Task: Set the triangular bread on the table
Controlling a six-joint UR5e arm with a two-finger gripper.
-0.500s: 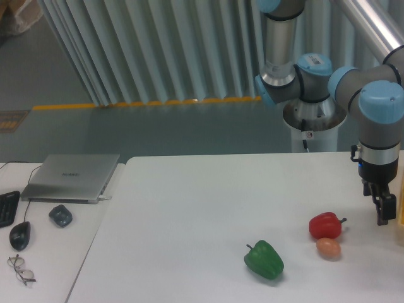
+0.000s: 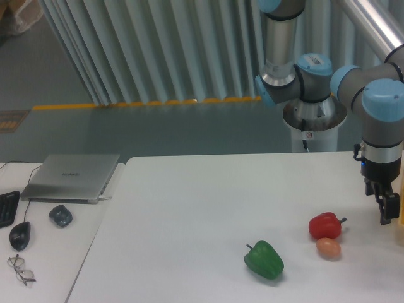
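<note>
Change: dark two-finger gripper (image 2: pixel 386 211) shifted slightly right toward frame edge | green glossy bell pepper (image 2: pixel 264 259), red pepper (image 2: pixel 325 225), small orange-brown ball (image 2: pixel 328 248) rest on smooth white table (image 2: pixel 189 214) | triangular bread: not visible; likely light, soft; grip flat sides gently | jaw opening: cannot tell

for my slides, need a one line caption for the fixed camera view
UR5e gripper hangs at the white table's right edge, beside a red pepper.
</note>
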